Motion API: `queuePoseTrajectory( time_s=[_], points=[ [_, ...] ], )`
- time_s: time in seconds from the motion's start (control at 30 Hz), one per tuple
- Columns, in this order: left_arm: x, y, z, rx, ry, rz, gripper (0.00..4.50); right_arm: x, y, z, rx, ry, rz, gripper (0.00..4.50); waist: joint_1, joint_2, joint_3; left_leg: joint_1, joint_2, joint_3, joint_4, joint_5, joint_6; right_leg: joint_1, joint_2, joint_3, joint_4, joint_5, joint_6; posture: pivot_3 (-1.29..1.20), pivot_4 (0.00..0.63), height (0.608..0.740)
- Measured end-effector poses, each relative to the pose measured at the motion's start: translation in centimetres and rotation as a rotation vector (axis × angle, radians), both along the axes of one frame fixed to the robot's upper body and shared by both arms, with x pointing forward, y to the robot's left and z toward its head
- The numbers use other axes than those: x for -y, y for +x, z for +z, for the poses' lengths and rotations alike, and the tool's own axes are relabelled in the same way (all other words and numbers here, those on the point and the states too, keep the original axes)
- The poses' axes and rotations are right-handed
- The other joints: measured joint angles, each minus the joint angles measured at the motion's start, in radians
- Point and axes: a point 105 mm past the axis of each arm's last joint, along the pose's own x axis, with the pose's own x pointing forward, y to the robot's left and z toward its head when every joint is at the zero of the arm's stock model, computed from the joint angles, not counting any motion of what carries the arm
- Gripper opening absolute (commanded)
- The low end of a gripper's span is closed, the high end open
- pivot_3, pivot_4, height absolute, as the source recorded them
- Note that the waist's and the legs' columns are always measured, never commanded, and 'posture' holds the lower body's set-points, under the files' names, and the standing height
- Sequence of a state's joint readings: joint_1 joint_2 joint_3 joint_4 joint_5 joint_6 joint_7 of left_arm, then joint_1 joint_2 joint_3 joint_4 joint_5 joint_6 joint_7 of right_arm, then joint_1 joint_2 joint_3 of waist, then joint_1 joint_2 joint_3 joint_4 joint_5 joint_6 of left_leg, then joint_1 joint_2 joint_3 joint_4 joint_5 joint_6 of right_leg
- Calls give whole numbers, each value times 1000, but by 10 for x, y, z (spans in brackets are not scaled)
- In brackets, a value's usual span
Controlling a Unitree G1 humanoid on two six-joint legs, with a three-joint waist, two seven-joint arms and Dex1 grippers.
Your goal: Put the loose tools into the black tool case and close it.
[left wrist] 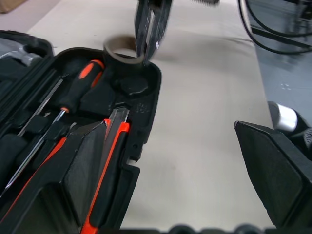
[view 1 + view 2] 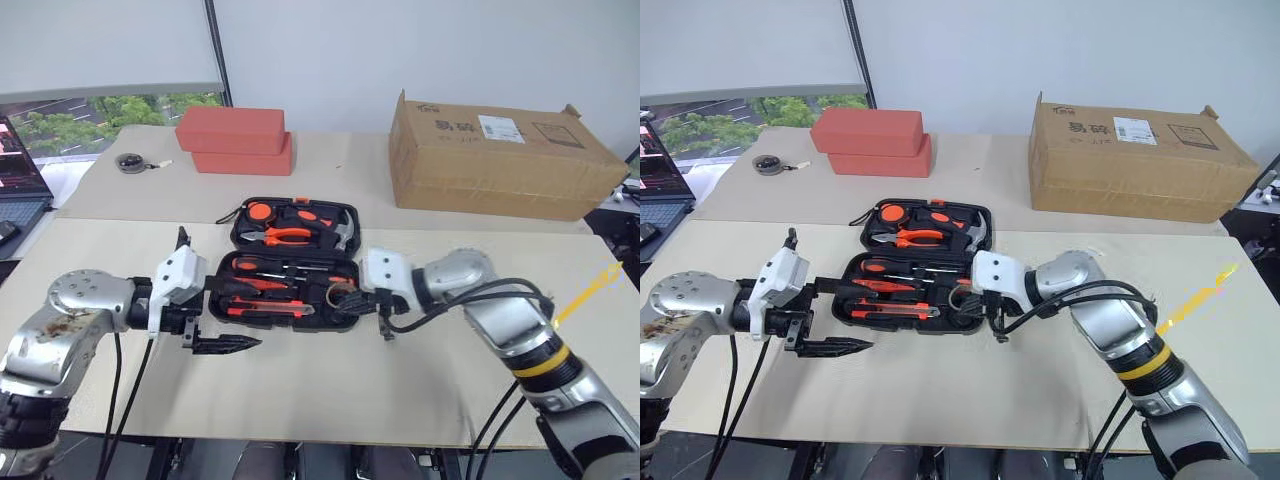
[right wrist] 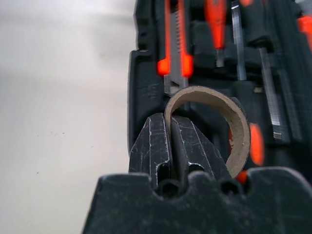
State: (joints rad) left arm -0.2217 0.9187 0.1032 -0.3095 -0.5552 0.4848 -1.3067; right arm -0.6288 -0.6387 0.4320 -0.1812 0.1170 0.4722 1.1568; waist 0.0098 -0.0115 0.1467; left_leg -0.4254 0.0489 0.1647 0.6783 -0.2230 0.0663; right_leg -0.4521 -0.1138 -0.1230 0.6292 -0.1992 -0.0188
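The black tool case (image 2: 345, 222) lies open mid-table, with screwdrivers (image 1: 73, 92) and the utility knife (image 1: 114, 141) lying in its slots. My right gripper (image 2: 350, 300) hovers over the case's near right corner, shut on the wall of the small tape ring (image 3: 209, 105). The ring (image 1: 119, 51) hangs just above a round recess in the case. My left gripper (image 2: 232, 315) stands open at the case's near left corner. One of its fingers (image 1: 87, 170) is over the case and the other (image 1: 278, 170) is over the table.
A hammer and orange-handled pliers (image 2: 290, 235) sit in the far half of the case. Two stacked red boxes (image 2: 235, 140) and a dark disc with a white tab (image 2: 130, 161) lie at the back left. A big cardboard box (image 2: 495, 150) stands back right, and a laptop (image 2: 20, 180) is at the far left.
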Motion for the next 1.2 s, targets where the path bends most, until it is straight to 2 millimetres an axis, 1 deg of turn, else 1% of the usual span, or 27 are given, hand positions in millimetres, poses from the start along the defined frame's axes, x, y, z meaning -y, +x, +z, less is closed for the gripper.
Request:
queuePoseTrajectory(
  time_s=[0.03,0.1,0.13,0.23,0.27,0.37,0.47,0.57,0.6,0.67,0.77,0.83,0.9,0.93,1.0,1.07,1.13,1.2],
  points=[
    [0,-1,0,-1,1,4,4500,-1,0,0,4,3,4,941,0,0,0,0,0,0,0,0,0,0,0,0,0,0,0,0,150,712],
    [-2,-1,0,3,5,11,4500,-4,0,0,10,12,15,1706,-1,0,0,0,0,0,0,0,-1,0,0,0,0,0,0,0,150,712],
    [-3,-2,1,4,5,15,4500,-5,0,0,9,17,19,1983,-1,0,0,0,0,0,0,0,-2,0,1,0,1,0,0,0,150,712],
    [-4,-2,1,5,7,19,4500,-7,-1,0,5,24,24,3058,-1,0,0,1,1,0,-1,1,-3,0,1,0,1,0,0,0,150,712],
    [-5,-2,1,5,9,20,4500,-8,-1,0,4,29,28,3287,-1,0,0,1,1,0,-1,1,-3,0,1,0,1,0,0,0,150,712],
    [-5,-1,1,5,8,22,4500,-12,-1,2,8,52,26,4444,-1,0,0,1,1,0,-1,1,-4,0,1,0,1,0,0,0,150,712],
    [-9,3,0,-1,-6,51,4500,-12,7,8,27,99,-14,4480,-1,0,0,1,1,0,-1,0,-5,0,1,0,1,0,0,0,150,712],
    [-19,20,-1,9,-55,147,4500,-5,31,18,65,174,-139,4480,0,0,0,1,1,0,0,1,-5,0,2,0,2,0,0,0,150,712],
    [-22,25,-3,14,-57,175,4500,-4,36,19,68,194,-169,4480,0,0,0,1,1,0,-1,1,-5,1,2,0,2,0,0,0,150,712],
    [-33,48,-4,47,-107,291,4500,3,56,21,61,271,-293,4480,1,0,0,3,1,0,0,1,-6,3,2,-1,2,1,0,0,150,712],
    [-52,79,-9,60,-149,462,4500,10,76,17,34,330,-428,4480,-1,-1,0,3,1,0,-1,3,-4,3,3,-1,3,1,0,0,150,712],
    [-68,97,-11,64,-164,569,4500,15,88,12,-15,374,-532,4480,-6,-1,0,3,1,0,-1,5,-2,3,3,-1,3,1,-1,0,150,712],
    [-76,115,-10,54,-206,644,4500,20,103,10,-82,431,-649,4480,-10,-1,0,2,1,1,-1,6,0,2,3,-1,3,1,-1,0,150,712],
    [-77,121,-8,50,-221,664,4500,21,107,11,-113,457,-685,4480,-11,-2,0,1,1,1,-1,6,1,2,4,-1,3,2,-1,0,150,712],
    [-77,134,-5,26,-264,694,4500,25,119,13,-198,527,-779,4480,-14,-2,0,2,0,2,-1,6,1,2,3,-1,3,5,-7,0,150,712],
    [-78,146,-6,-3,-292,731,4500,30,130,14,-260,565,-865,4480,-19,-2,0,1,0,3,-1,6,1,2,3,-1,2,6,-8,0,150,712],
    [-79,157,-9,-54,-320,772,4500,34,139,9,-355,605,-956,4480,-25,-2,0,2,0,3,-2,6,1,2,4,-1,2,6,-8,0,150,712],
    [-80,162,-14,-87,-324,799,4500,34,142,3,-419,616,-993,4480,-29,-2,0,2,0,3,-2,6,1,2,3,-1,3,6,-8,0,150,712]
  ],
)
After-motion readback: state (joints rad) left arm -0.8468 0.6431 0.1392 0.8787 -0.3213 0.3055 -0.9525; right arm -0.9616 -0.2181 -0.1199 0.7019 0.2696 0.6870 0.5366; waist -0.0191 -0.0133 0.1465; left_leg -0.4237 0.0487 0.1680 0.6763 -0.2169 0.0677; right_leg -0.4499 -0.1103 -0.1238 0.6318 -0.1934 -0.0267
